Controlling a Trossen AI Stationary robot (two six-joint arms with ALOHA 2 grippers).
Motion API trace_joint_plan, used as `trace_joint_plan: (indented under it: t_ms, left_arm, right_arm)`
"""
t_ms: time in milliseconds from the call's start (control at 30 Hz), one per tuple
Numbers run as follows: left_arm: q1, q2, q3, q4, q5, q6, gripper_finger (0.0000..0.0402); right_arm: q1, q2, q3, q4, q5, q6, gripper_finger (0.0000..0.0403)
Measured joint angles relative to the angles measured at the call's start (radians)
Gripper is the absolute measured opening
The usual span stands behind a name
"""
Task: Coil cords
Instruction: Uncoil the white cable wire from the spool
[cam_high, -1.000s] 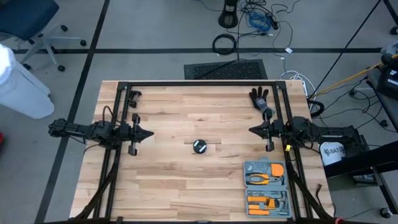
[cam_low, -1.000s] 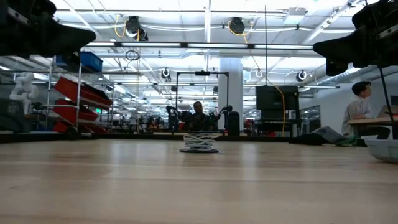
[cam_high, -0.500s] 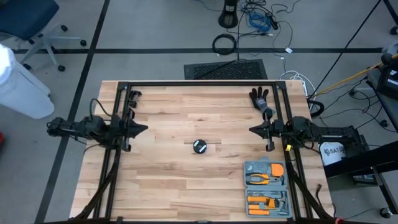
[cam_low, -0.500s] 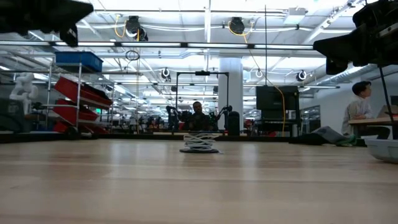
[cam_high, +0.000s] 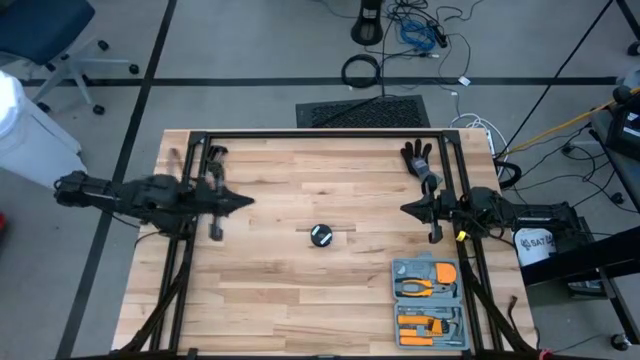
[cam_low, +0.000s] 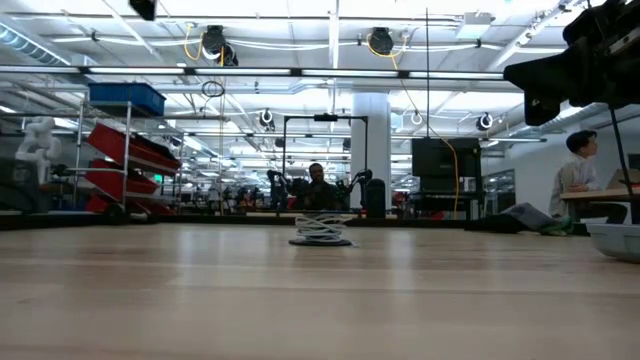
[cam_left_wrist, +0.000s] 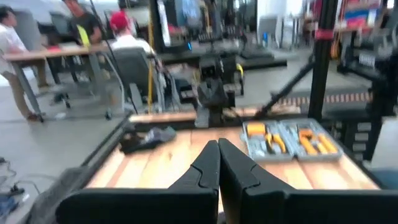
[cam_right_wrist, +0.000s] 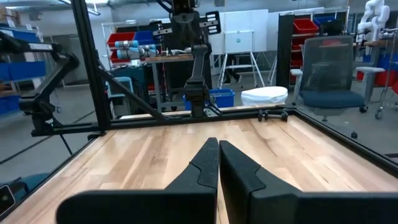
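Over on the left side of the table (cam_high: 300, 290), your left gripper (cam_high: 240, 202) hangs above the wood, well to the left of the reel (cam_high: 320, 235) and a little farther back than it. Its fingers (cam_left_wrist: 205, 171) are pressed together, tip to tip, with nothing between them. It points across the table toward the reel's side.

Now the middle. The reel sits flat on the table, on its own, touching neither gripper. From above you see a small round black disc with two small white marks on top. From table height the reel (cam_low: 321, 231) shows the white cord (cam_low: 321, 228) wound round it in loose loops, bundled up on the disc rather than trailing across the wood. I cannot tell whether a loose end lies off to one side.

To the right of the reel and a little behind it, your right gripper (cam_high: 408, 209) waits near the table's right edge, pointing back toward the reel. Its fingers (cam_right_wrist: 208, 168) are closed against each other as well, holding nothing.

Right of the reel and nearer the front edge lies the tool tray (cam_high: 429, 302), open, with orange-handled pliers in it. Behind the right gripper, by the back right corner, a black glove (cam_high: 417, 157) lies on the wood.
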Motion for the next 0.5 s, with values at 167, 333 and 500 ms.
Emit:
trace_joint_plan:
  t_ms: [167,333,500]
  left_arm:
    - [-0.015,0.213,0.003,0.097,0.075,-0.051,0.0000]
    - [-0.037,0.382,0.004,0.203,0.054,-0.088,0.0000]
    - [-0.040,0.478,0.004,0.314,0.047,-0.142,0.0000]
  right_arm:
    - [0.000,0.000,0.000,-0.001,0.000,0.046,0.0000]
    - [0.000,0.002,0.000,-0.020,0.001,0.065,0.0000]
    - [0.000,0.002,0.000,-0.016,0.001,0.069,0.0000]
